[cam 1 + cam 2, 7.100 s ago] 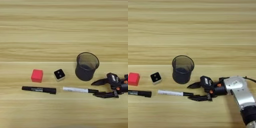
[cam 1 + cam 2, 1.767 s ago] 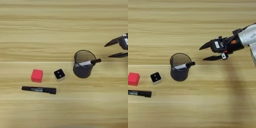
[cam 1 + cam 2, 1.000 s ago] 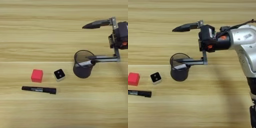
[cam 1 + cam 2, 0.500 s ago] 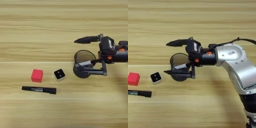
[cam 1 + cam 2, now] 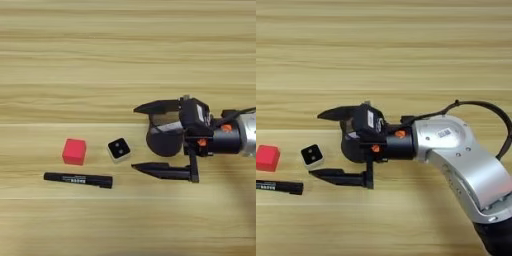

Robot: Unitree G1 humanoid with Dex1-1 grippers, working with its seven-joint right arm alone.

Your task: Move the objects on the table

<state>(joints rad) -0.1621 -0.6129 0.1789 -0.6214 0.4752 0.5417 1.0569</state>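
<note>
Head-camera view, both eyes. The right gripper [image 5: 136, 138] is reaching in from the right over the black wire-mesh pen cup [image 5: 162, 141], which is standing on the table [image 5: 125, 60] near its middle.

Risk: the jaws are straddling the cup, and the wrist is hanging directly above its rim. If the arm is travelling leftward at this low height, the near finger or the gripper body is likely to catch the mesh wall and tip or drag the cup, spilling the white marker [image 5: 170, 128] that is lying slanted inside it. The near fingertip [image 5: 142, 167] is also pointing toward the small black-and-white cube [image 5: 119, 148] and could be nudging it aside on a further advance. A closing move made too far from the black marker [image 5: 77, 179] would be pinching air or rolling the pen away.

Jaws: spread wide, one finger passing beyond the cup and the other lying low on the near side of it, with the cup between them. Nothing is being held; whether either finger is touching the mesh cannot be told. The black marker is lying flat at left, well apart from the gripper, just below the red cube [image 5: 74, 151].
</note>
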